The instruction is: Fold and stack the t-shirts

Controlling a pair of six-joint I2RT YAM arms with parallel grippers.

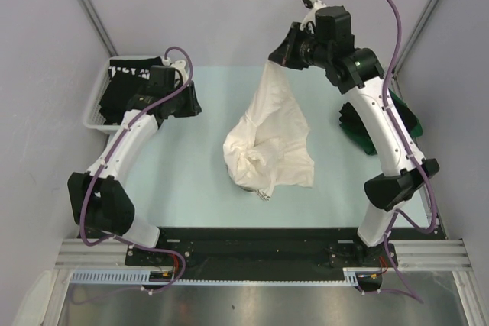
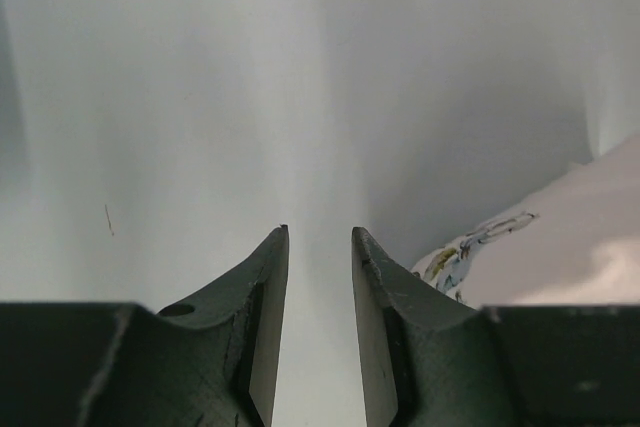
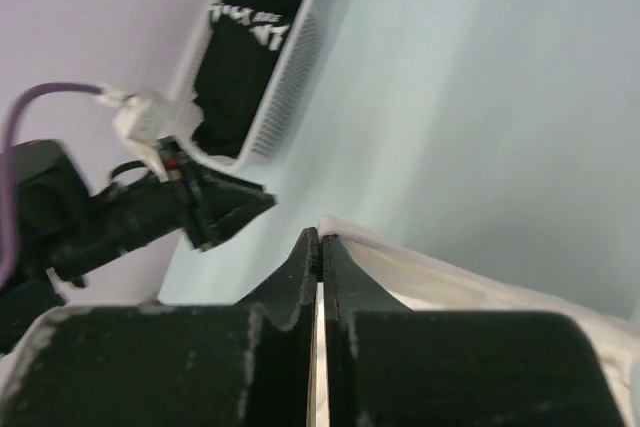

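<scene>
A white t-shirt [image 1: 267, 146] hangs from my right gripper [image 1: 278, 60], which is raised at the back right. Its lower part lies crumpled on the table. In the right wrist view that gripper [image 3: 320, 239] is shut on an edge of the white cloth [image 3: 450, 282]. My left gripper [image 1: 192, 104] stands open left of the shirt, close to the basket, with nothing between its fingers [image 2: 268, 277]. A bit of the shirt's floral print [image 2: 465, 255] shows to its right. A black t-shirt with white lettering [image 1: 122, 85] lies in the basket. A dark green t-shirt [image 1: 357, 133] lies under my right arm.
The white mesh basket [image 1: 90, 108] stands at the table's left edge against the wall; the right wrist view shows its mesh wall [image 3: 290, 57] too. Grey walls close in the table on the left, back and right.
</scene>
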